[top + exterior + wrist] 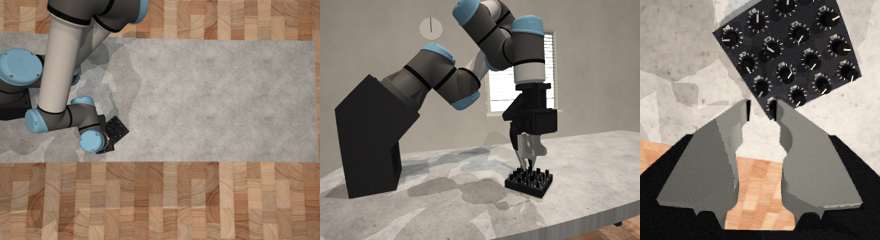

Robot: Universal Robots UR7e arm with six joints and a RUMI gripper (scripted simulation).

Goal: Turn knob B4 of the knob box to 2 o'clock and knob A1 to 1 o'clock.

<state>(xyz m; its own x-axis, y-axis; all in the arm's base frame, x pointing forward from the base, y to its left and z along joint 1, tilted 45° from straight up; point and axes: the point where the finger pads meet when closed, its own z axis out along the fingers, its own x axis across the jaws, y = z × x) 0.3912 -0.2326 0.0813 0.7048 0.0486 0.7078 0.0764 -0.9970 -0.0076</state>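
Note:
The black knob box lies on the grey mat near the arm's base and shows several rows of small black knobs with white pointers. In the overhead view the arm's wrist covers part of the box. In the wrist view the box sits turned at an angle. My gripper hangs upright just above the box, with its fingertips over the knobs on the side nearest the arm. Its fingers stand a little apart with nothing between them. A corner knob peeks out beside the right fingertip.
The arm's dark base block stands to the left on the mat. The mat's front edge and the wooden floor lie close to the box.

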